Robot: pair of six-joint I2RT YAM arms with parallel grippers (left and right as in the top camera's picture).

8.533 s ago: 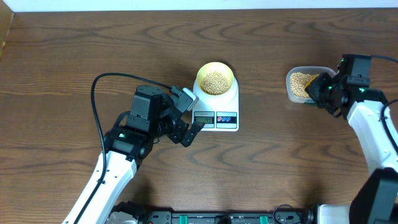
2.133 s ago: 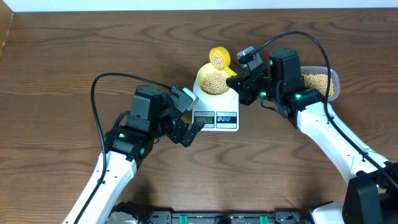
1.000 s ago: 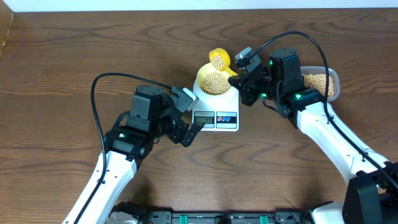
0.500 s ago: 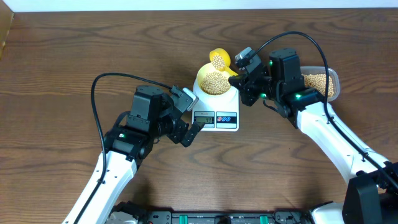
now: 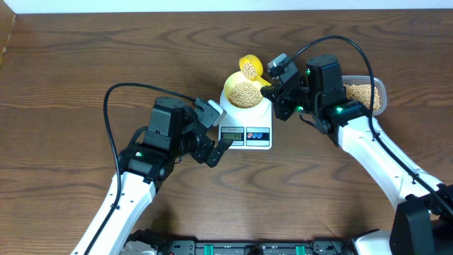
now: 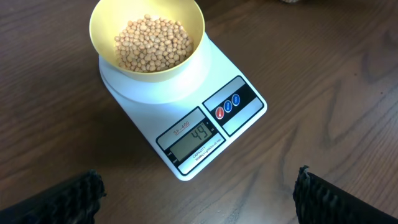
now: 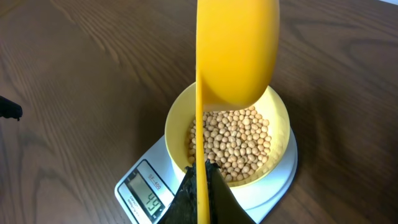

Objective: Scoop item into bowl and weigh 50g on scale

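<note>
Left gripper (image 5: 215,130): nearest the base, jaws spread wide and empty, hovering just beside the front of the scale. Judged to be parked there so its wrist camera can read the display.
Scale (image 6: 217,65): white, flat on the table (image 5: 71,71), display and buttons facing the arms.
Display (image 6: 196,138): reads 49, one short of target.
Bowl (image 6: 195,26): pale yellow, upright, centred on the scale's platform so its whole load is weighed.
Beans (image 6: 152,43): a mound fills the lower part of the bowl; none seen spilled on the platform.
Right gripper (image 7: 200,186): pressed together on the thin handle of the scoop, reaching in from the right.
Scoop (image 7: 239,56): yellow, held above the far rim of the bowl. The overhead view shows beans left in it, so it seems to be held shallow to let them go a few at a time.
Tub (image 5: 382,88): clear, farther right behind the right arm, with beans in it.
Stage, as judged: final trimming; only a few more beans are wanted.
Risk: too much tilt would overshoot.
</note>
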